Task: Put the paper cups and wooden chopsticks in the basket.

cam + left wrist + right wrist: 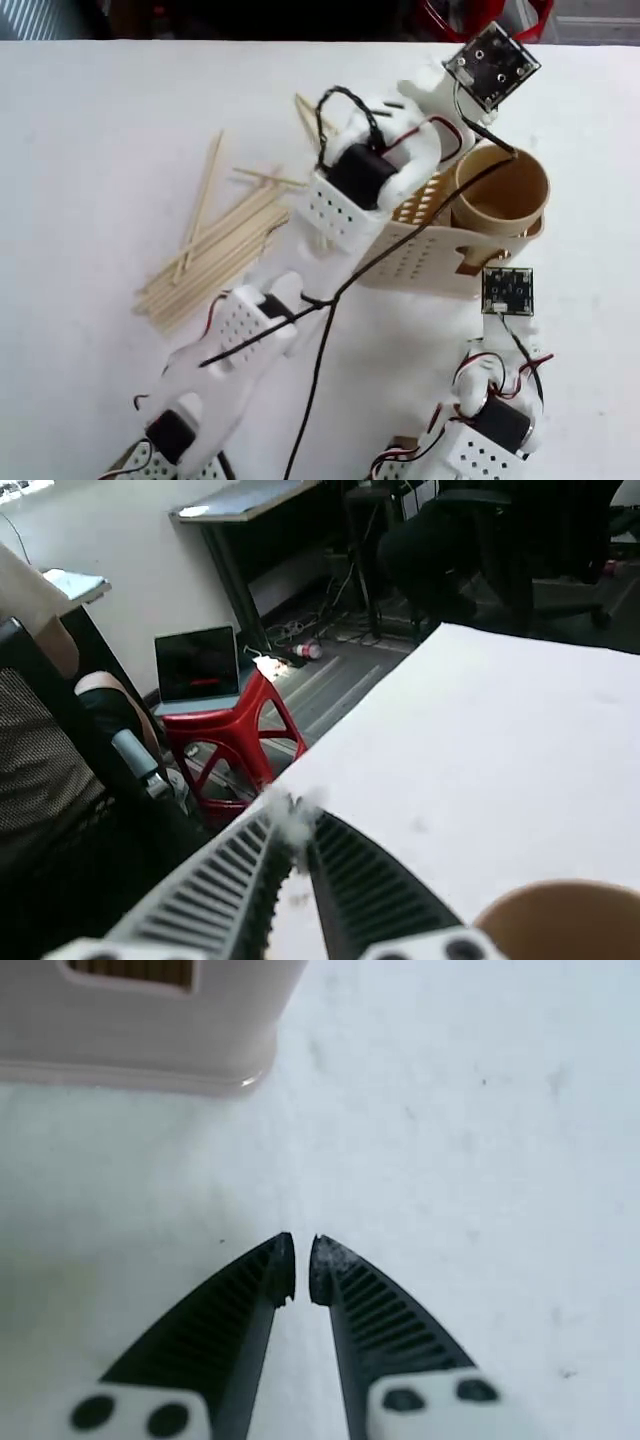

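A tan paper cup (500, 190) stands upright in the pale perforated basket (420, 262) at centre right. Many wooden chopsticks (210, 250) lie in a loose heap on the table left of the basket, and a few more chopsticks (308, 112) poke out behind the left arm. My left gripper (295, 828) is shut and holds nothing. It hovers beyond the basket, pointing at the table's far edge, with the cup's rim (565, 920) just below it. My right gripper (302, 1265) is shut and empty, low over bare table by the basket's near corner (150, 1035).
The left arm (345, 200) stretches diagonally from the front left, over the basket's left side. The right arm (495, 420) sits at the front right. A red stool (225, 735) stands on the floor past the table's far edge. White table spreads to the far left and right.
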You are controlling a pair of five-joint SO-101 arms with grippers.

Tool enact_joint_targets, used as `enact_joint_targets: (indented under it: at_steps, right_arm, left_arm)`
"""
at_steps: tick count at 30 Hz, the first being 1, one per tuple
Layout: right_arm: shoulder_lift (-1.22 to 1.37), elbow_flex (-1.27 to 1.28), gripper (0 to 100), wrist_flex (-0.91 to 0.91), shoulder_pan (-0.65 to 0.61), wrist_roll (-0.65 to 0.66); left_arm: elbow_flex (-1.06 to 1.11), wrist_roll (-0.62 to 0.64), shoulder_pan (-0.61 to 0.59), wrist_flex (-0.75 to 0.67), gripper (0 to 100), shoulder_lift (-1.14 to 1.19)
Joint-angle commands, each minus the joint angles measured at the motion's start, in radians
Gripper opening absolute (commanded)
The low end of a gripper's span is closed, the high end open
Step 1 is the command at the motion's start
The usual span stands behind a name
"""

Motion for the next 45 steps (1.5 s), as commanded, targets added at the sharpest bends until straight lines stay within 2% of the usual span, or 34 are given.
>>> enact_joint_targets:
  at_steps: [1,9,12,14,19,23,25,27,32,35,38,45]
  right_arm:
    - [-0.005,-0.023,4.2,0.004,-0.001,0.0]
    - [-0.005,-0.023,4.2,0.004,-0.001,0.0]
    - [-0.005,-0.023,4.2,0.004,-0.001,0.0]
    - [-0.005,-0.023,4.2,0.004,0.001,0.0]
    - [-0.005,-0.028,4.3,0.021,0.007,0.086]
    - [-0.005,-0.074,4.3,0.073,0.025,0.089]
    - [-0.005,-0.095,4.3,0.081,0.084,0.089]
    - [-0.005,-0.1,4.3,0.081,0.16,0.089]
    - [-0.005,-0.061,4.3,0.067,0.39,0.097]
    - [-0.005,-0.038,4.3,0.047,0.499,0.097]
    - [-0.005,0.018,4.3,0.012,0.527,0.097]
    - [-0.004,0.055,4.3,0.018,0.533,0.097]
  left_arm:
    - [-0.026,-0.032,0.007,0.015,2,-0.131]
    - [-0.032,-0.002,-0.001,0.081,2,-0.199]
    - [-0.029,-0.003,-0.068,0.153,2,-0.269]
    - [-0.026,-0.003,-0.16,0.255,2,-0.32]
    - [-0.021,-0.005,-0.469,0.686,2,-0.406]
    - [0.17,-0.003,-0.769,0.669,2,-0.42]
    - [0.304,-0.032,-0.848,0.669,2,-0.435]
    - [0.457,-0.115,-0.888,0.669,2,-0.46]
    - [0.833,-0.175,-0.9,0.664,3,-0.555]
    - [0.991,-0.187,-0.891,0.608,9,-0.572]
    - [1.143,-0.189,-0.883,0.496,15,-0.57]
    - [1.413,-0.244,-0.786,0.273,15,-0.57]
